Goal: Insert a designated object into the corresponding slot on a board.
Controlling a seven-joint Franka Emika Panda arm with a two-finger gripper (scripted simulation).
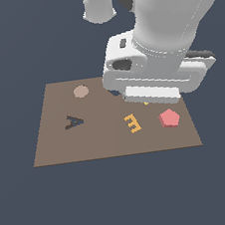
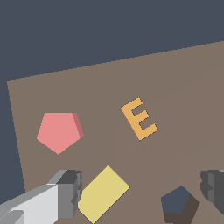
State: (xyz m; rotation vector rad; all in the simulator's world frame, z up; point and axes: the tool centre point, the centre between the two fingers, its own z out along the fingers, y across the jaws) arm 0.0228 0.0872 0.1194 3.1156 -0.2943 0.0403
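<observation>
The designated object, a salmon-red pentagon block, lies flat on the brown board near the exterior view's right edge. The slot, a dark navy pentagon cutout, shows in the wrist view; in the exterior view the arm hides most of it. My gripper hovers over the board behind the block, open, with nothing between its fingers. In the exterior view the fingers are hidden under the white hand.
An orange letter E lies next to the red block. A yellow rectangular block sits between my fingers' line and the E. A dark letter-A cutout and a tan circle are toward the exterior view's left.
</observation>
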